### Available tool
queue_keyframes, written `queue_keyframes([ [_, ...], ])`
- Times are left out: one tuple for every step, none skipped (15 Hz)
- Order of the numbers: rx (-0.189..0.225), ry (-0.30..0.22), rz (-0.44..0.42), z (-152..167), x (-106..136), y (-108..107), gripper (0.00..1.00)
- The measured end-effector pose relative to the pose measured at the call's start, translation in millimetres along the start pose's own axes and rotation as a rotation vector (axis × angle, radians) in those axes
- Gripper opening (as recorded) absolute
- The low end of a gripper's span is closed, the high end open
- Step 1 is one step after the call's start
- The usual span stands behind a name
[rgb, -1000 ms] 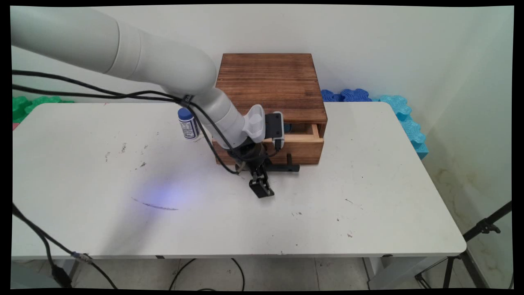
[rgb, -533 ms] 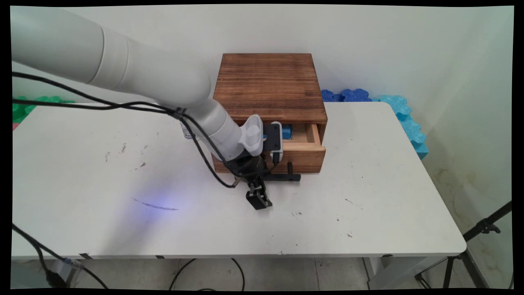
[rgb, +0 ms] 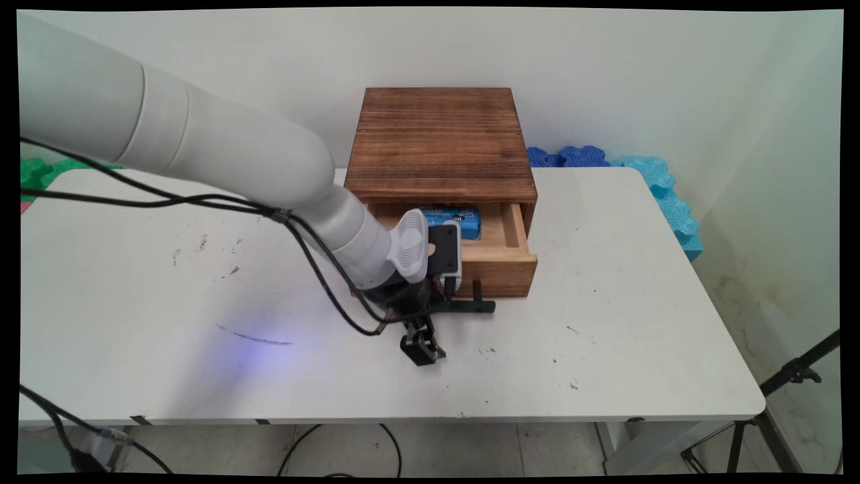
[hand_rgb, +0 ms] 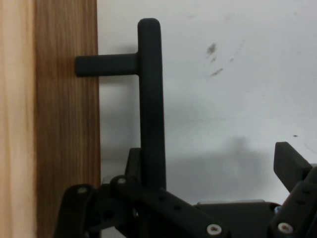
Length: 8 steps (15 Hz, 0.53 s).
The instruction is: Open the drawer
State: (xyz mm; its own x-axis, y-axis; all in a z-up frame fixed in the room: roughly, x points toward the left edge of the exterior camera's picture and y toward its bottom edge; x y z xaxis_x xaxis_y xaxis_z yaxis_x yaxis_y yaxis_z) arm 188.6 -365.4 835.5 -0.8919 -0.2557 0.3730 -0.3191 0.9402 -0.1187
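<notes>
The white bench (rgb: 605, 323) carries everything here. On it, just behind the hand, stands a dark wooden box (rgb: 440, 141) whose light wooden drawer (rgb: 507, 259) is pulled partway out toward the hand. Inside the drawer, behind the hand and partly hidden by the wrist, lies a blue can (rgb: 463, 218) on its side. A black bar handle (hand_rgb: 151, 99) juts from the drawer front on a short post. The black hand (rgb: 420, 349) hangs low over the bench just in front of the drawer, its fingers spread; one finger (hand_rgb: 292, 163) stands well off to the side, and the handle runs down among the linkage by the other.
</notes>
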Motion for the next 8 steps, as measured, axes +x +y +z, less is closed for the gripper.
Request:
queue_keyframes([
  [0.000, 0.001, 0.003, 0, -1, 5, 1.00],
  [-0.001, 0.002, 0.005, -1, -1, 9, 1.00],
  [-0.002, 0.004, 0.008, -1, -2, 14, 1.00],
  [-0.004, 0.005, 0.012, -2, -2, 18, 1.00],
  [-0.006, 0.007, 0.014, -3, -3, 22, 1.00],
  [-0.008, 0.008, 0.017, -4, -3, 27, 1.00],
  [-0.010, 0.010, 0.019, -5, -4, 31, 1.00],
  [-0.013, 0.012, 0.022, -7, -4, 35, 1.00],
])
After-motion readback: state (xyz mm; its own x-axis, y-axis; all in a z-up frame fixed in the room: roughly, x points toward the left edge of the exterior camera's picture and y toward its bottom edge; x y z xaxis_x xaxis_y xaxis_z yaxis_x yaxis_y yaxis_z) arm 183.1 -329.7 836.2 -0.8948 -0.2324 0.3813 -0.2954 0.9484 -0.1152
